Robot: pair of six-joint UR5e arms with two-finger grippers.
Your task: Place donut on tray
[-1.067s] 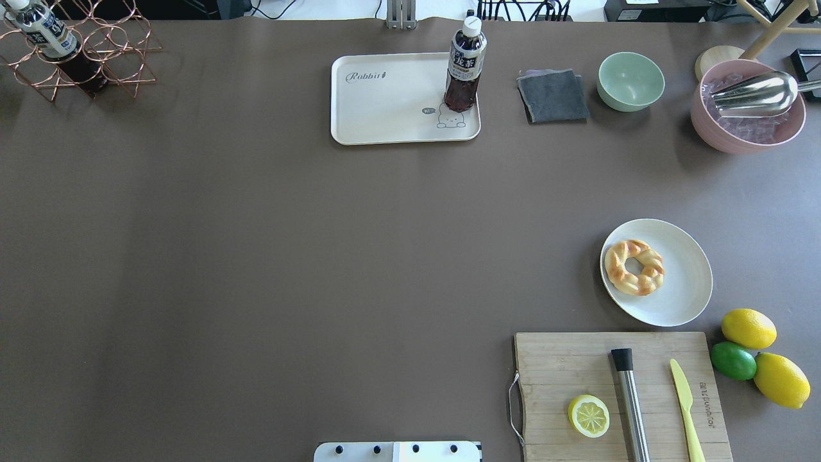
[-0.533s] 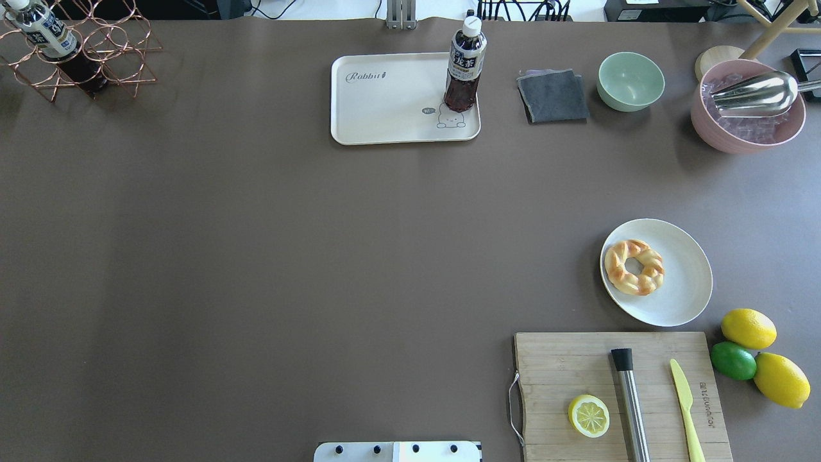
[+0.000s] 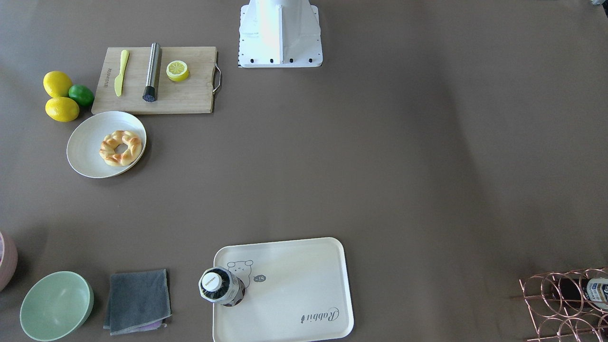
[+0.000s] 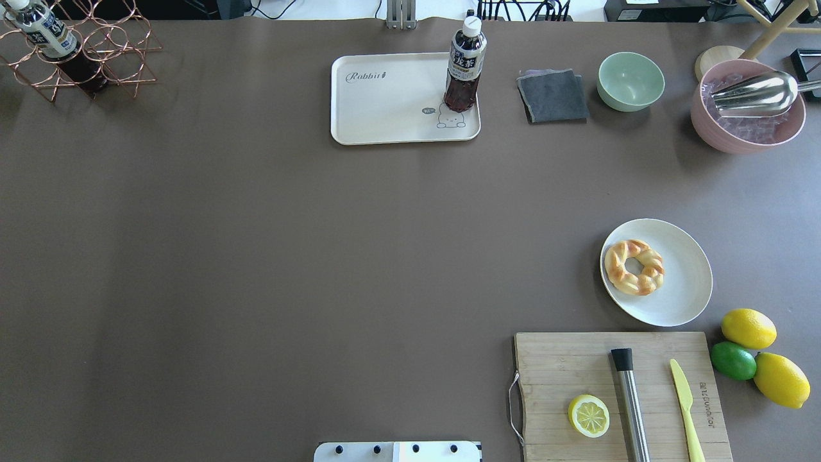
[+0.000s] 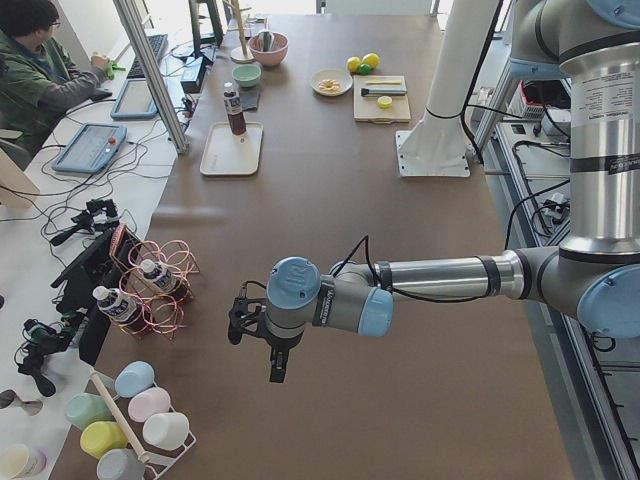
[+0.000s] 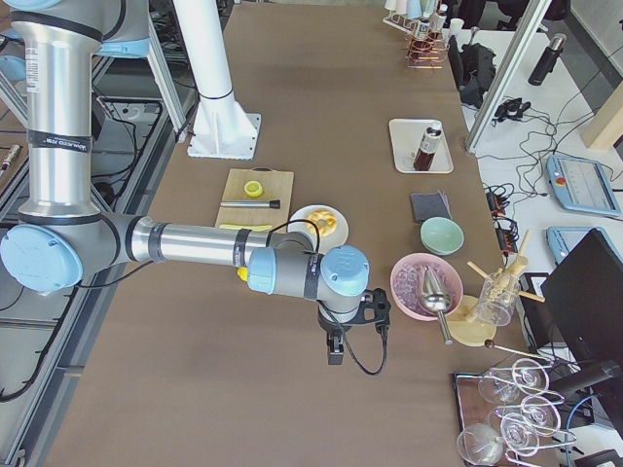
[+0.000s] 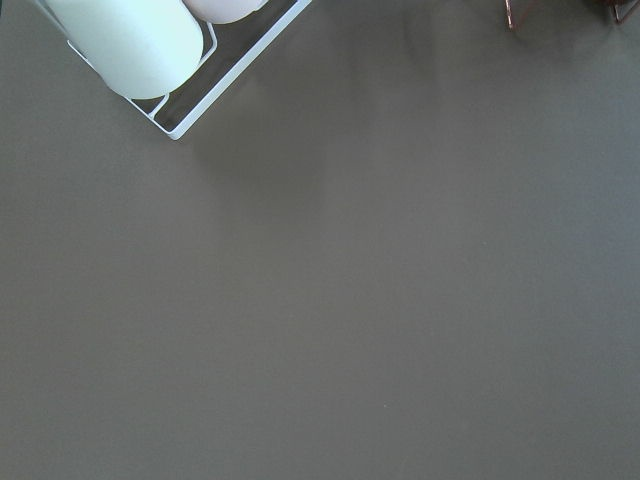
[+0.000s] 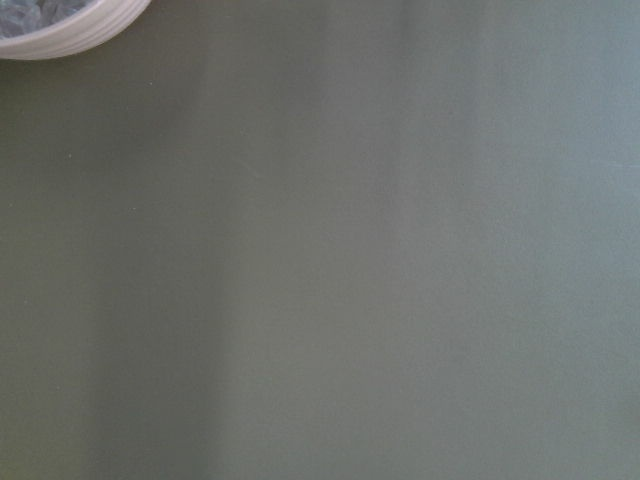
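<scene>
The golden-brown braided donut (image 4: 634, 267) lies on the left part of a round white plate (image 4: 686, 282) at the table's right; it also shows in the front view (image 3: 120, 147). The cream tray (image 4: 385, 102) with "Rabbit" lettering sits at the far middle, also in the front view (image 3: 294, 280). A dark drink bottle (image 4: 463, 70) stands on its right corner. My left gripper (image 5: 277, 368) and right gripper (image 6: 334, 352) show only in the side views, far from the donut and the tray. I cannot tell whether they are open or shut.
A wooden cutting board (image 4: 564, 366) with a lemon half (image 4: 589, 416), a steel rod and a yellow knife lies near the plate. Lemons and a lime (image 4: 733, 360) sit at the right. A grey cloth (image 4: 553, 96), green bowl (image 4: 630, 81), pink bowl (image 4: 747, 131) and copper rack (image 4: 83, 51) line the far edge.
</scene>
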